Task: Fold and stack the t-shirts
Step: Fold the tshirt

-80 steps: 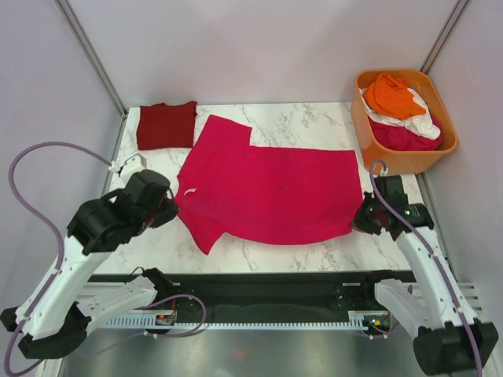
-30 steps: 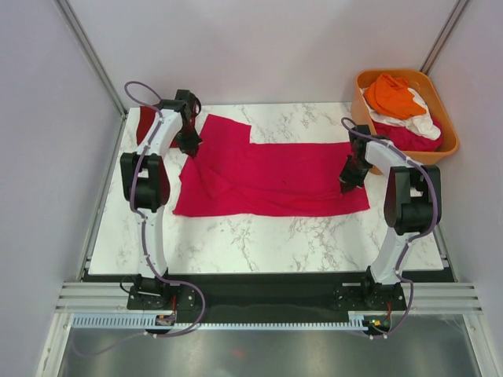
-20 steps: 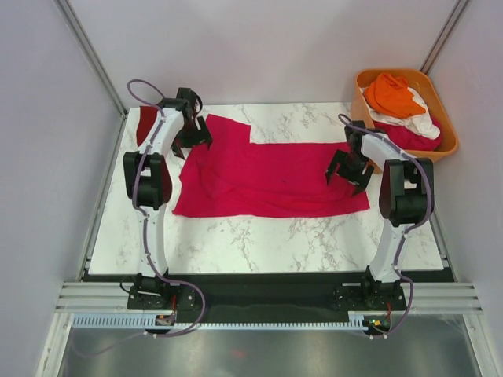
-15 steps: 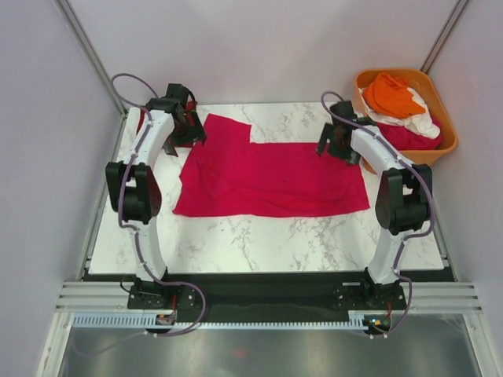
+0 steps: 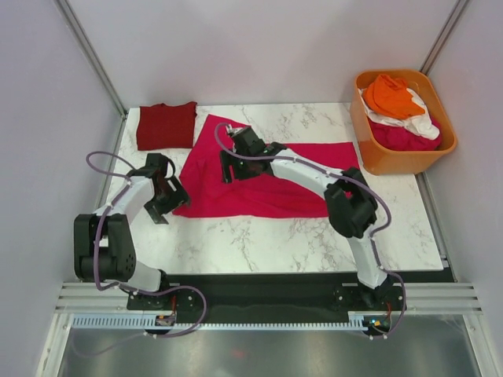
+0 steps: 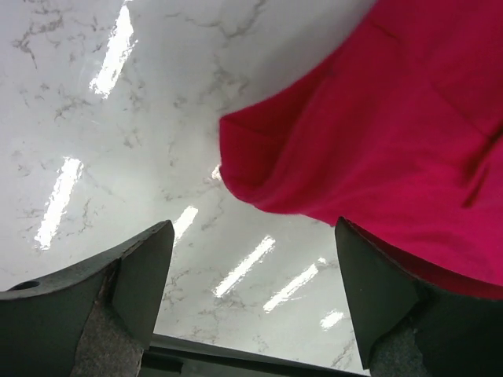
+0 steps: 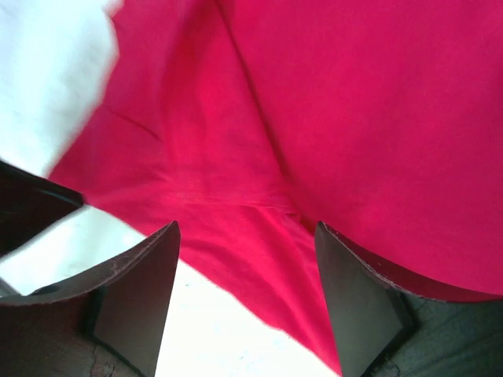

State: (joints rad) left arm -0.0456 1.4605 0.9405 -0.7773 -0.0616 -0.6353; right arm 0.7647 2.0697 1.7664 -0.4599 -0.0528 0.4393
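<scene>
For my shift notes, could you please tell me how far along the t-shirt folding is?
Done: the maroon t-shirt lies folded at the far left corner of the table. In hand: the magenta t-shirt looks folded once; the right gripper hovers open over its left part, the left gripper open by its near-left corner. Left: finishing and stacking it, then the orange, white and pink shirts in the tub.

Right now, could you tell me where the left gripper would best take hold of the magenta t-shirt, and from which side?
Probably its near left corner, approached from the left. The magenta t-shirt lies flat, but this folded corner ends on the bare marble table, and the open left gripper faces it, so a finger could slide under the edge.
</scene>
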